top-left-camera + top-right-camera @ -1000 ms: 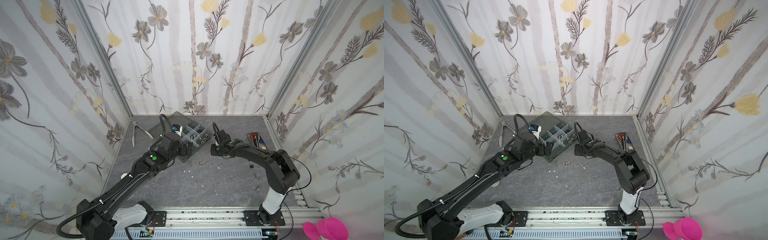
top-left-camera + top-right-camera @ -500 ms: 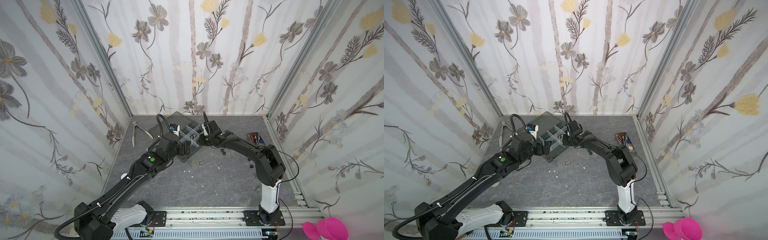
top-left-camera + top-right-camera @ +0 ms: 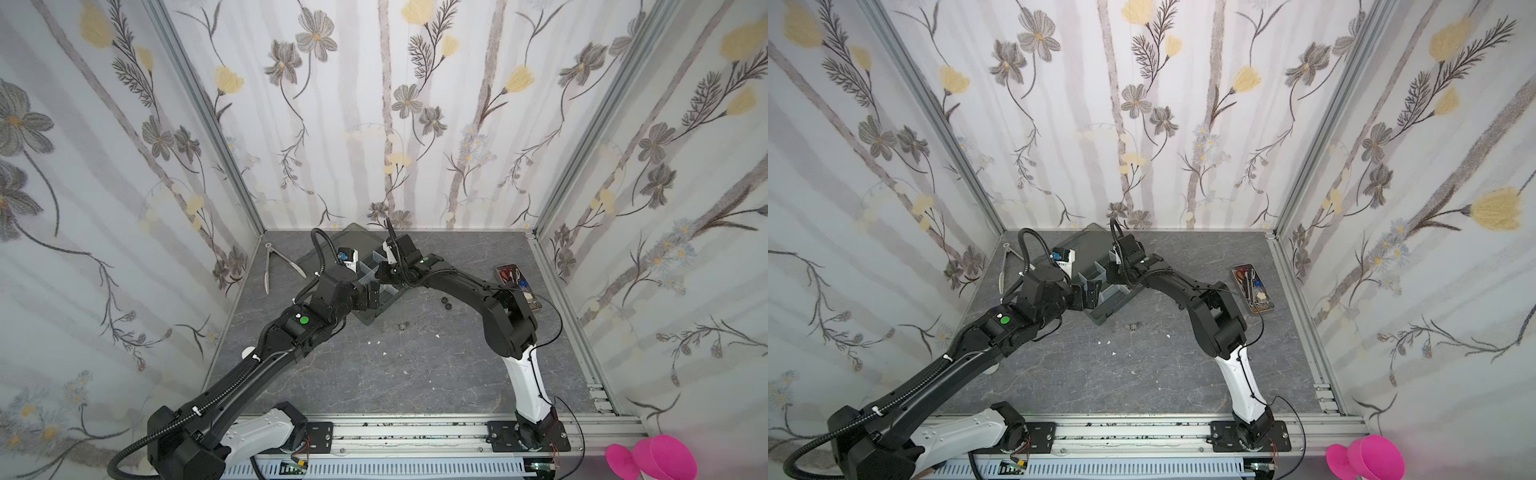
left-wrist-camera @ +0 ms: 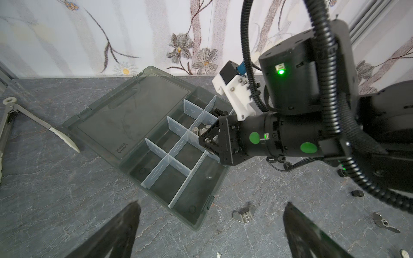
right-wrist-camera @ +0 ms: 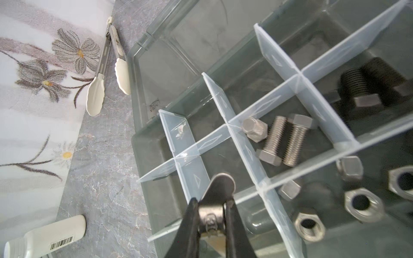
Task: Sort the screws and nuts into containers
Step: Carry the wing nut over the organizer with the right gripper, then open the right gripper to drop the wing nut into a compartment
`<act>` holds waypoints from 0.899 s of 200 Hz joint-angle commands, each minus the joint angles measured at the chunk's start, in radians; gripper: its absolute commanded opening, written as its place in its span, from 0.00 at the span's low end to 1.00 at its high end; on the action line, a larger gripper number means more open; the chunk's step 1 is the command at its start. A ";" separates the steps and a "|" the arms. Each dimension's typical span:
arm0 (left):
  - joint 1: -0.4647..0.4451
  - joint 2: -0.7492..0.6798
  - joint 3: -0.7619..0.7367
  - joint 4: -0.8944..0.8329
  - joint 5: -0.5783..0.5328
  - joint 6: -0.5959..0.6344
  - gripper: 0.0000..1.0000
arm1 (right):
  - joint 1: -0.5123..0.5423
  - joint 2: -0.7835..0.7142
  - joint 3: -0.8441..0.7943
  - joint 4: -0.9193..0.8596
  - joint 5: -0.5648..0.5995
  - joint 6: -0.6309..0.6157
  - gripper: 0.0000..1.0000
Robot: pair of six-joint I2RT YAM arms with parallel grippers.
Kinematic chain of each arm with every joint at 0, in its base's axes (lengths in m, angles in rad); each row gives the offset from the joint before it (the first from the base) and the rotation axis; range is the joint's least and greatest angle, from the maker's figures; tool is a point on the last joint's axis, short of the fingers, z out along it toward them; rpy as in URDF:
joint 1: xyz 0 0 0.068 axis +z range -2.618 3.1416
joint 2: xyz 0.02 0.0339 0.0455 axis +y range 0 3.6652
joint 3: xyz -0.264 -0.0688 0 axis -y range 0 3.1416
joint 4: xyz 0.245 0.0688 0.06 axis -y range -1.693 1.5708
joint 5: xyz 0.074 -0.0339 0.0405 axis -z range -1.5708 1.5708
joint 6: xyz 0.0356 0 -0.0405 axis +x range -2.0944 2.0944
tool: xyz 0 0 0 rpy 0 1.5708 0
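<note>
The dark grey organizer box [image 3: 388, 300] [image 3: 1105, 312] lies open at the back of the table. My right gripper [image 5: 211, 208] [image 3: 380, 273] is shut on a silver wing nut [image 5: 221, 185], held just above the dividers. Silver screws [image 5: 283, 140], black screws [image 5: 368, 89] and silver hex nuts [image 5: 362, 205] each lie in their own compartments. My left gripper [image 4: 211, 205] [image 3: 369, 298] hovers open and empty by the box's near corner. Two wing nuts [image 4: 243, 214] [image 3: 402, 326] and several black nuts [image 3: 446, 302] lie on the table.
Metal tongs [image 3: 274, 266] [image 5: 107, 67] lie left of the box's lid. A narrow tray of red-handled tools [image 3: 517, 282] [image 3: 1252, 286] sits at the right wall. A white bottle [image 5: 44, 236] lies near the left wall. White crumbs [image 3: 378, 343] dot the middle.
My right arm has swung left from the table in front of the box to above its compartments, still shut. The left arm has hardly moved.
</note>
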 commanded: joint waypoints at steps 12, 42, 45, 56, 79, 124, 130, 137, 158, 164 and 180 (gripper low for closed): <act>0.001 -0.005 -0.003 0.024 -0.015 0.003 1.00 | 0.012 0.054 0.074 -0.009 -0.029 0.011 0.11; 0.002 -0.005 -0.004 0.025 -0.015 0.003 1.00 | 0.012 0.083 0.094 0.004 -0.032 0.022 0.13; 0.002 -0.004 -0.004 0.026 -0.015 0.003 1.00 | 0.012 0.084 0.096 0.006 -0.035 0.023 0.13; 0.002 -0.005 -0.004 0.025 -0.014 0.004 1.00 | 0.012 0.095 0.102 0.006 -0.042 0.025 0.16; 0.002 -0.002 -0.004 0.026 -0.013 0.004 1.00 | 0.012 0.108 0.107 0.002 -0.044 0.025 0.22; 0.001 0.006 -0.001 0.021 -0.011 0.008 1.00 | 0.009 0.112 0.114 0.021 -0.051 0.028 0.39; 0.002 0.007 -0.001 0.020 -0.010 0.009 1.00 | 0.009 0.112 0.116 0.020 -0.051 0.029 0.40; 0.002 0.009 0.000 0.020 -0.009 0.009 1.00 | 0.007 0.108 0.116 0.022 -0.054 0.028 0.42; 0.002 0.016 0.001 0.016 -0.005 0.009 1.00 | 0.004 0.094 0.116 0.016 -0.056 0.027 0.43; 0.000 0.018 0.003 0.013 -0.002 0.007 1.00 | 0.004 0.089 0.114 0.012 -0.058 0.025 0.43; -0.010 0.023 0.012 0.001 -0.005 0.001 0.98 | -0.002 0.060 0.108 0.003 -0.056 0.016 0.43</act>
